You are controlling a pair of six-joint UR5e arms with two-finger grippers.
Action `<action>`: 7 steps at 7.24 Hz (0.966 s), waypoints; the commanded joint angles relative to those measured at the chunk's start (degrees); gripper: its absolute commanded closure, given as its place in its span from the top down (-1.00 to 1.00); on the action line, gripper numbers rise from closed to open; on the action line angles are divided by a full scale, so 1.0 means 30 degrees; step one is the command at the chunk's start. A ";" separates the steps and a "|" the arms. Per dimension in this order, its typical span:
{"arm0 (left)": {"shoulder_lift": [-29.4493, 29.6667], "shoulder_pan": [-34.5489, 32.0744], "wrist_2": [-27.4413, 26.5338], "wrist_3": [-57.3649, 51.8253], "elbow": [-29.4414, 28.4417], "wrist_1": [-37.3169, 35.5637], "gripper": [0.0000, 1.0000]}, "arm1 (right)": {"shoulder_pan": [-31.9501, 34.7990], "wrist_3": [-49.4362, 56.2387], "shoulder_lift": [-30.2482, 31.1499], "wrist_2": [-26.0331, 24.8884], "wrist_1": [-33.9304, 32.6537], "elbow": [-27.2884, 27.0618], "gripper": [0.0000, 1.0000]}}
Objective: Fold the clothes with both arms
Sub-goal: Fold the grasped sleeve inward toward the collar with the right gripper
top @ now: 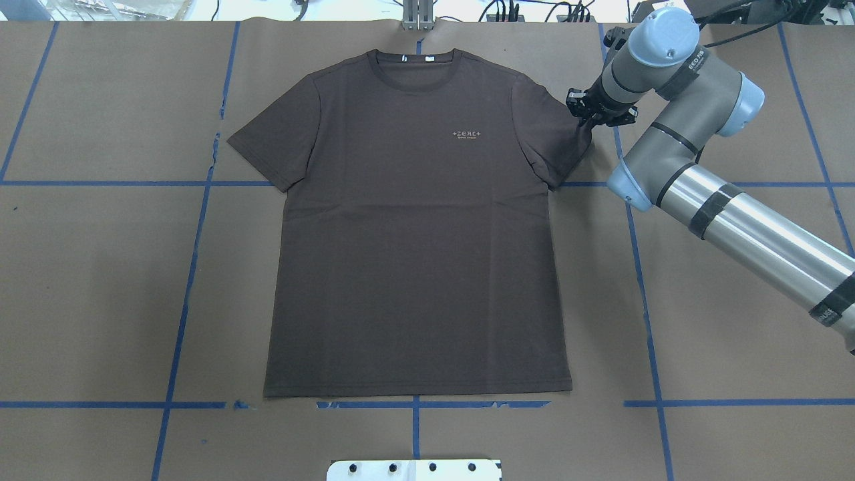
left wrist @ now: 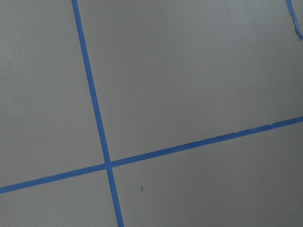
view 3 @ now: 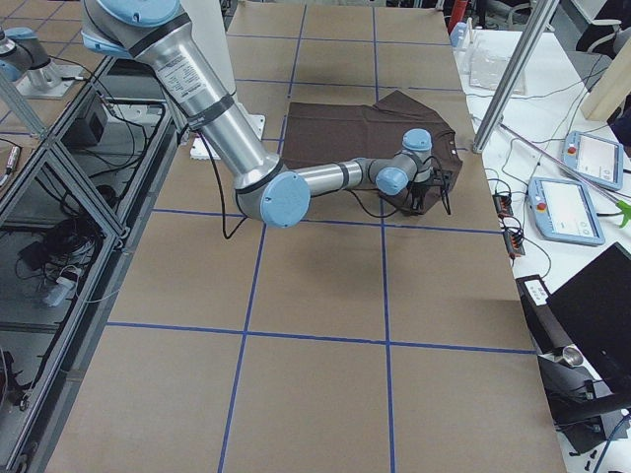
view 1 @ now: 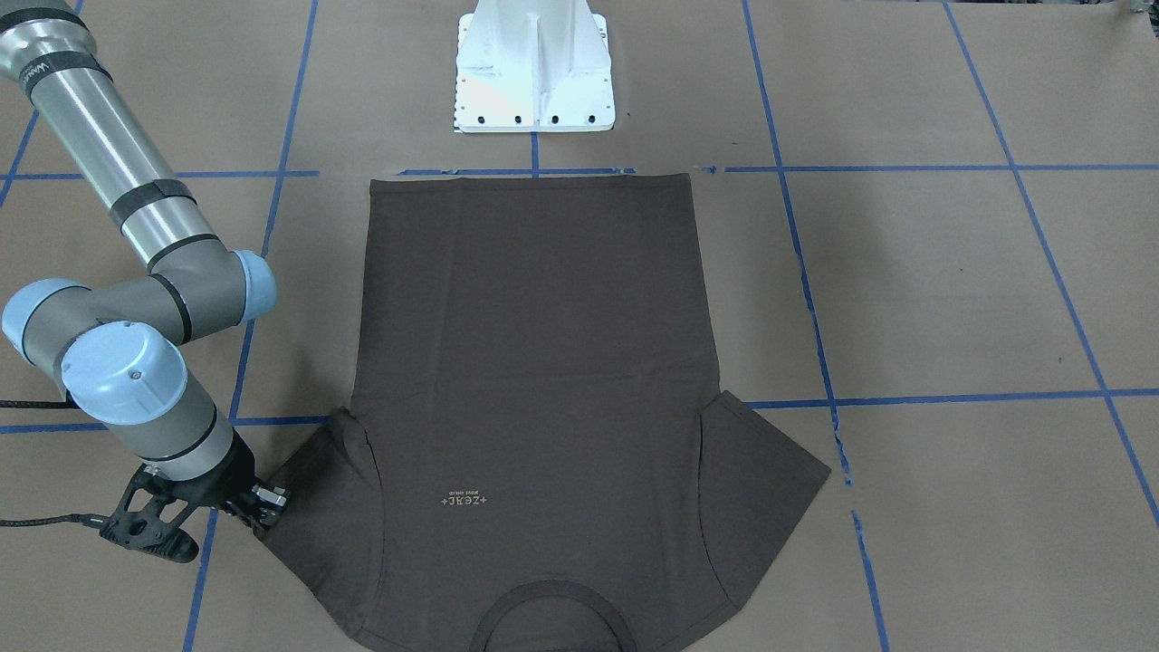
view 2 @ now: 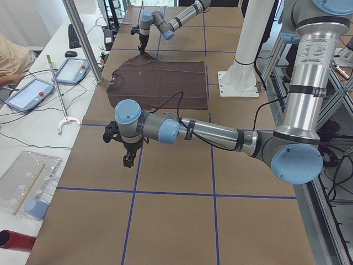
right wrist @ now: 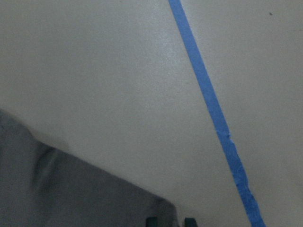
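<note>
The dark brown-grey T-shirt lies flat and face up, collar away from the robot's base; it also shows in the front view. My right gripper sits low at the outer edge of the shirt's sleeve, and shows in the front view too. In the right wrist view its fingertips stand close together with the sleeve's edge between them. My left gripper hangs above bare paper far from the shirt. It shows only in the left side view, so I cannot tell whether it is open or shut.
Brown paper with a blue tape grid covers the table. The white pedestal base stands just behind the shirt's hem. A side bench with tablets and a metal post runs along the far edge.
</note>
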State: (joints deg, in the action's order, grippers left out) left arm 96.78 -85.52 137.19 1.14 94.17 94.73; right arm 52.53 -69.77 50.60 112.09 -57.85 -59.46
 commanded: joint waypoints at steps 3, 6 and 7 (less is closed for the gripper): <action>-0.0120 0.0000 0.0790 0.0000 0.0163 -0.0052 1.00 | -0.0602 -0.1430 -0.1101 -0.0011 -0.0082 -0.0395 -1.00; -0.0530 0.0000 0.0824 0.0029 0.0895 -0.0169 1.00 | -0.2093 -0.4274 -0.4933 -0.1465 -0.3010 0.0243 -1.00; -0.0560 0.0000 0.0766 0.0058 0.1128 -0.0169 1.00 | -0.2535 -0.4775 -0.5697 -0.2027 -0.2953 0.1060 -1.00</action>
State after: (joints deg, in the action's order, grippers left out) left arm 95.33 -85.52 139.59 1.24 96.74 94.26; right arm 46.93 -81.64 37.08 108.56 -65.88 -58.74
